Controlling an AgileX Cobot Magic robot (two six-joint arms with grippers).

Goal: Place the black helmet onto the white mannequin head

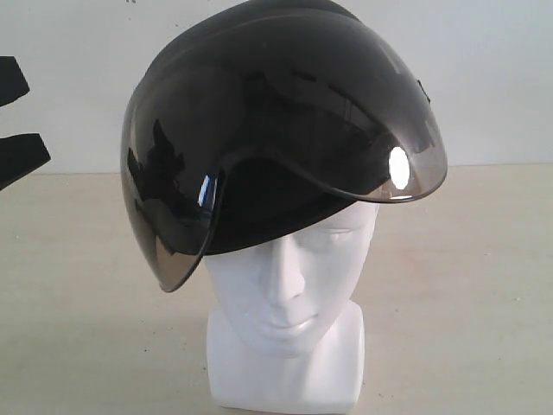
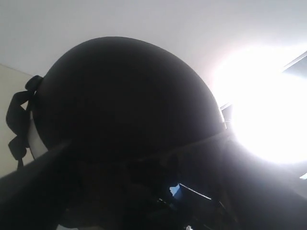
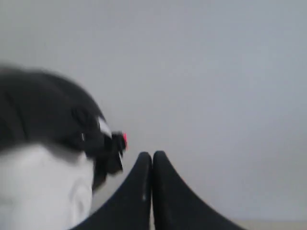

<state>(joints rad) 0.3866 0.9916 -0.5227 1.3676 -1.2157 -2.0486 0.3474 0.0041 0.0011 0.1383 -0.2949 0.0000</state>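
Exterior view: black helmet (image 1: 276, 112) sits on the white mannequin head (image 1: 289, 294) but cocked, visor (image 1: 173, 216) drooping lower at view-left. Left gripper (image 1: 19, 121) jaws apart, off to the side, holding nothing; right gripper (image 3: 152, 157) jaws pressed together, empty. IMO level it w/ slow nudges, don't tip the head.

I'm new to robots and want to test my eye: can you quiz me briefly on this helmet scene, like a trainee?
1. True or false: the black helmet sits on the white mannequin head.
2. The right gripper has its jaws: A) wide apart, B) pressed together, C) clamped on the helmet.
3. Fill in: the left gripper, off to the helmet's side, stands ___.
Key: 1 true; 2 B; 3 open.
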